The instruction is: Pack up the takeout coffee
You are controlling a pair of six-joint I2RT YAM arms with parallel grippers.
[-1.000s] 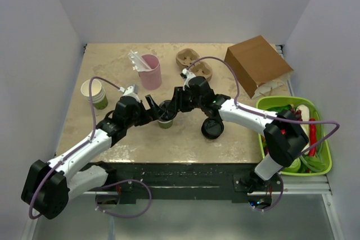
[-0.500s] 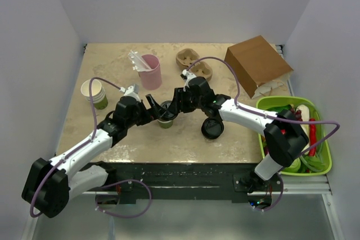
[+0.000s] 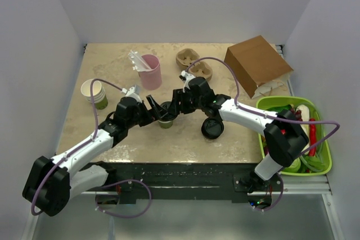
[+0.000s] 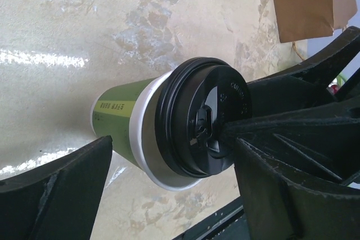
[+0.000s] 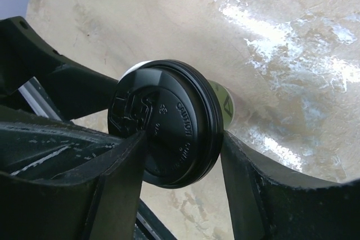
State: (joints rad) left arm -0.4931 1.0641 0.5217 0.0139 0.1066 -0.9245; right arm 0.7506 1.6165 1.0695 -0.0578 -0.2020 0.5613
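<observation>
Your right pincer (image 5: pixel 181 145) brackets the lid (image 5: pixel 163 119) on the takeout coffee (image 4: pixel 126 130), grip unclear, likely seating it; left pincer (image 4: pixel 174 153), apart, straddles it.

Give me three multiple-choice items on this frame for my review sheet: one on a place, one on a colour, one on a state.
1. Where is the loose lid?
A) on the table, right of the coffee
B) in the paper bag
C) on the pink cup

2. What colour is the bin?
A) blue
B) green
C) red

3. How does the coffee stand?
A) tipped over
B) upright, uncovered
C) upright, lid on askew

Answers:
1 A, it lies on bare table beside the coffee.
2 B, its rim is bright green.
3 C, the top view shows it standing and both wrist views show its black lid askew.
</observation>
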